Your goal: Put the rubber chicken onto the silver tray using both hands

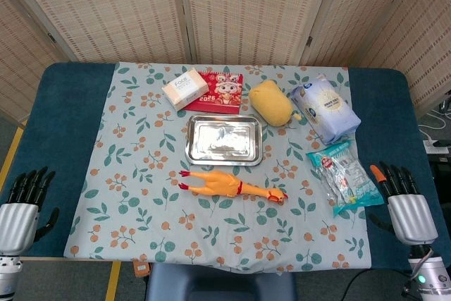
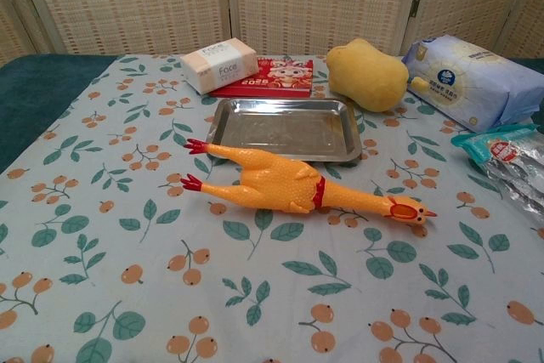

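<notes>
The yellow rubber chicken [image 1: 229, 186] [image 2: 297, 186] lies flat on the floral cloth, red feet to the left, head to the right. Just behind it sits the silver tray [image 1: 194, 147] [image 2: 223, 129], with nothing in it. My left hand [image 1: 25, 206] hovers over the table's near left edge, fingers apart and holding nothing, far from the chicken. At the near right edge my right hand [image 1: 402, 199] is likewise spread and holds nothing. Neither hand shows in the chest view.
Behind the tray lie a tissue box [image 1: 184, 89], a red card [image 1: 220, 91] and a yellow plush toy [image 1: 270, 102]. A pack of wipes [image 1: 325, 109] and a clear snack bag [image 1: 344, 176] lie on the right, between my right hand and the chicken.
</notes>
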You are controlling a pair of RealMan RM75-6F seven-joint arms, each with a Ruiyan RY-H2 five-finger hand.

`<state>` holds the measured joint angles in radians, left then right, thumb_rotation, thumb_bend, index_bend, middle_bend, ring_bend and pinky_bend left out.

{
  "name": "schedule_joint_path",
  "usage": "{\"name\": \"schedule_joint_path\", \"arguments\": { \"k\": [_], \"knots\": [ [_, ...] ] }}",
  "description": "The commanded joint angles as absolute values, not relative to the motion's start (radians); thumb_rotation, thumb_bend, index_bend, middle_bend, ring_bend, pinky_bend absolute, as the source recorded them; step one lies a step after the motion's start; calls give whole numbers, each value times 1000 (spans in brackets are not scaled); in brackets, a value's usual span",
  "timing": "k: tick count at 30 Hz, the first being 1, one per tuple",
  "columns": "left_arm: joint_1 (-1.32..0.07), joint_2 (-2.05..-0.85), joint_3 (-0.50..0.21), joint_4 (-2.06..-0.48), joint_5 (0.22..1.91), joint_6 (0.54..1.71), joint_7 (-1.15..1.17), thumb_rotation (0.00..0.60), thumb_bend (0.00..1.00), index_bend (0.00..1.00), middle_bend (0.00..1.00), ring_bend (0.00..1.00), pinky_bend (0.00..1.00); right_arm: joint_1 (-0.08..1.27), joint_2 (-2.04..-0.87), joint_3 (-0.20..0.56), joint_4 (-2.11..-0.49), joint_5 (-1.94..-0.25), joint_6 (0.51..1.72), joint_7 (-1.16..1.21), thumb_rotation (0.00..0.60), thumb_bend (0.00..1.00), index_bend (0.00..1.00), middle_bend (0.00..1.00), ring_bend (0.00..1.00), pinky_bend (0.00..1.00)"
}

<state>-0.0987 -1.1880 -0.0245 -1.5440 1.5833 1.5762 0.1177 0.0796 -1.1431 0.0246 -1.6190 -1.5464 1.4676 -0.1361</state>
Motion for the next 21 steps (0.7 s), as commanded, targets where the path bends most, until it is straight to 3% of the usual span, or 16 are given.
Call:
{"name": "schedule_joint_path", "arguments": {
  "k": [1, 9, 16, 21],
  "knots": [
    [-100, -1191, -23, -1544, 1588, 1545, 123, 600, 420, 0, 0, 0, 54, 75, -1140, 24, -1625, -1531, 1463, -154, 600, 112, 0, 0, 0, 0],
    [-107, -1193, -15, -1545, 1603, 1533, 115, 600, 420, 0, 0, 0, 54, 80, -1155, 21, -1667, -1504, 1433, -209, 600, 111, 0, 0, 0, 0],
    [-132, -1180, -7, -1548, 1594, 1473, 71, 600, 418, 0, 0, 0, 55, 168, -1198, 36, -1769, -1461, 1287, -352, 600, 111, 0, 0, 0, 0],
    [-138, -1172, 2, -1541, 1615, 1474, 36, 600, 419, 0, 0, 0, 55, 263, -1269, 101, -1826, -1285, 1160, -508, 600, 112, 54, 70, 0, 115]
  ]
}}
